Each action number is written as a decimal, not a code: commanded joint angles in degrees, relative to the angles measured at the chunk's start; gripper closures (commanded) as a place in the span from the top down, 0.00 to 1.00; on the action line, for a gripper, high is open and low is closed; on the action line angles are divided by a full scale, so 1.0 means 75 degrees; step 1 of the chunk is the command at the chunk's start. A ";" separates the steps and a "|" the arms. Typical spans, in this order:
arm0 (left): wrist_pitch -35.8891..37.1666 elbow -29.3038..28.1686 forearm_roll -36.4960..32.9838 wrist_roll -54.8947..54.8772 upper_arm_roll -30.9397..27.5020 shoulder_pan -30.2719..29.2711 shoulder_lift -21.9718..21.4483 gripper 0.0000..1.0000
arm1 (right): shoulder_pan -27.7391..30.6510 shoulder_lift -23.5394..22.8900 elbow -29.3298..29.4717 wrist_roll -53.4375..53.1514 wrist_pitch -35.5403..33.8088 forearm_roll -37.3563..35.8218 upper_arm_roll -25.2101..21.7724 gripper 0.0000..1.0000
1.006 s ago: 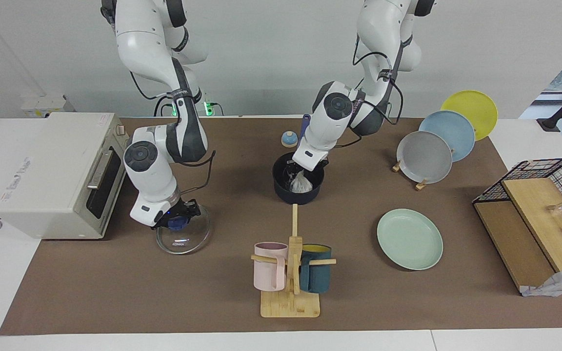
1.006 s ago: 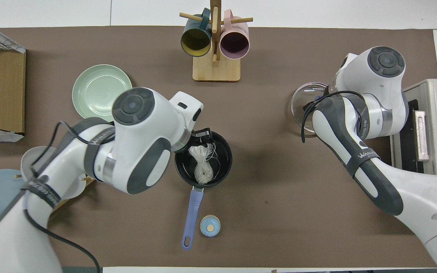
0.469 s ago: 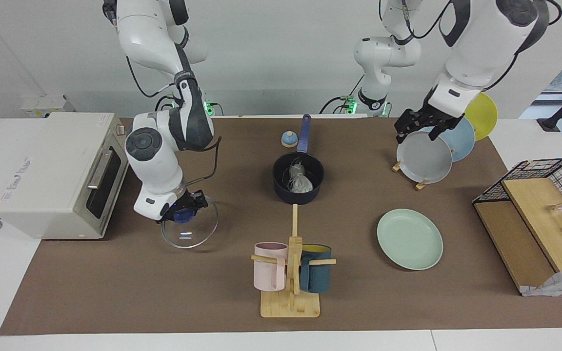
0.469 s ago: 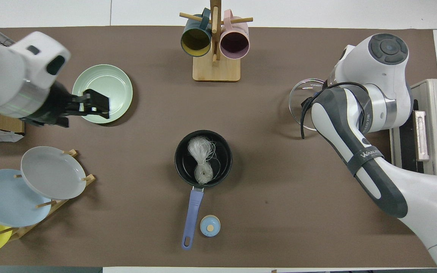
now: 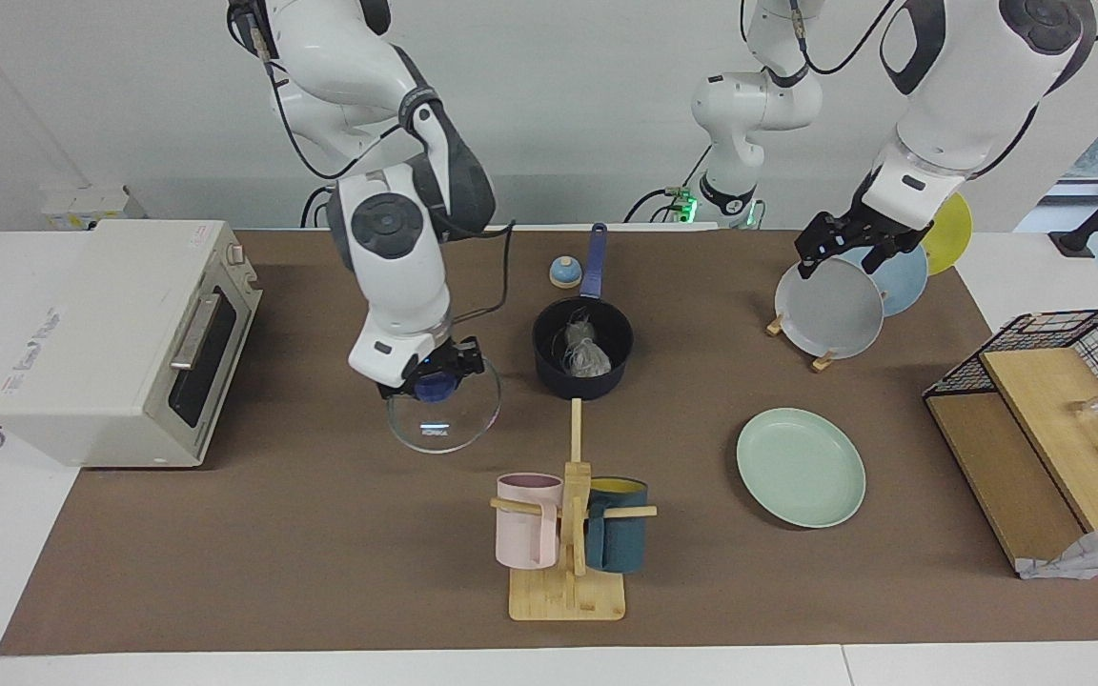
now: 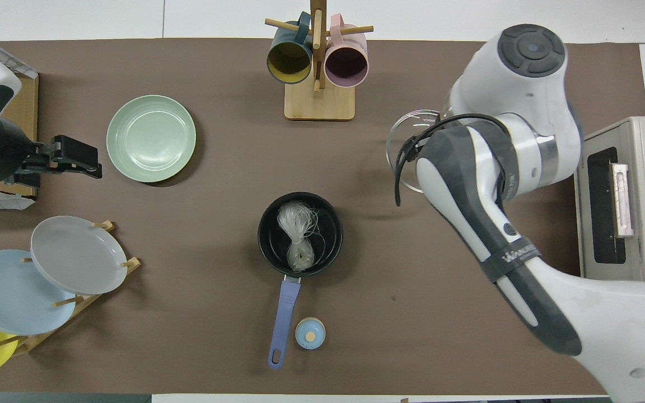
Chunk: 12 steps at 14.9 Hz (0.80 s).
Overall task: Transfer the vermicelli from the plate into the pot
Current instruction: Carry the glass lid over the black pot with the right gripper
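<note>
The vermicelli [image 5: 587,357] lies as whitish clumps inside the dark navy pot [image 5: 559,376] at the table's middle, and shows in the overhead view [image 6: 298,238] in the pot [image 6: 325,235]. The mint-green plate [image 5: 800,467] [image 6: 150,138] is bare, farther from the robots toward the left arm's end. My left gripper [image 5: 849,250] [image 6: 79,159] is open and empty, raised over the table beside the plate. My right gripper [image 5: 430,381] is shut on the blue knob of a glass lid [image 5: 444,419] [image 6: 412,145], held in the air beside the pot.
A mug rack [image 5: 568,534] with a pink and a teal mug stands farther out than the pot. A plate rack [image 5: 830,307] holds grey, blue and yellow plates. A toaster oven [image 5: 101,338], a small blue bell [image 5: 564,272] and a wire basket [image 5: 1054,381] also stand here.
My left gripper left the pot, rose and swung to the left arm's end. The vermicelli stayed in the pot. My right gripper lifted the glass lid and carried it toward the pot.
</note>
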<state>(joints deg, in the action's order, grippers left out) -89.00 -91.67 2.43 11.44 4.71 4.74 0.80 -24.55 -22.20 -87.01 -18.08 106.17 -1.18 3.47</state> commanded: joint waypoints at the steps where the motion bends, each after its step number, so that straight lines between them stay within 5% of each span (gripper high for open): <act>1: -0.0075 -0.0140 -0.0301 -0.0108 0.0039 0.0036 -0.0118 1.00 | -0.0439 -0.0016 0.0141 -0.0961 -0.0140 -0.0030 -0.0005 0.56; 6: -0.0050 -0.1006 -0.0301 -0.0388 0.0074 -0.0208 -0.0656 1.00 | -0.1366 -0.0028 -0.0093 -0.2440 -0.0011 -0.0510 0.0007 0.55; 12: -0.0380 -0.0692 -0.0231 -0.0717 0.0145 -0.0549 -0.0505 1.00 | -0.1811 -0.0051 -0.0303 -0.3214 0.0246 -0.0510 0.0018 0.55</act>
<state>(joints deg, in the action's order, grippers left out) -91.45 -96.71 1.37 7.24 4.81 2.21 -2.01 -37.35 -23.17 -87.90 -39.64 106.36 -3.93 3.47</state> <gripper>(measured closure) 0.000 0.445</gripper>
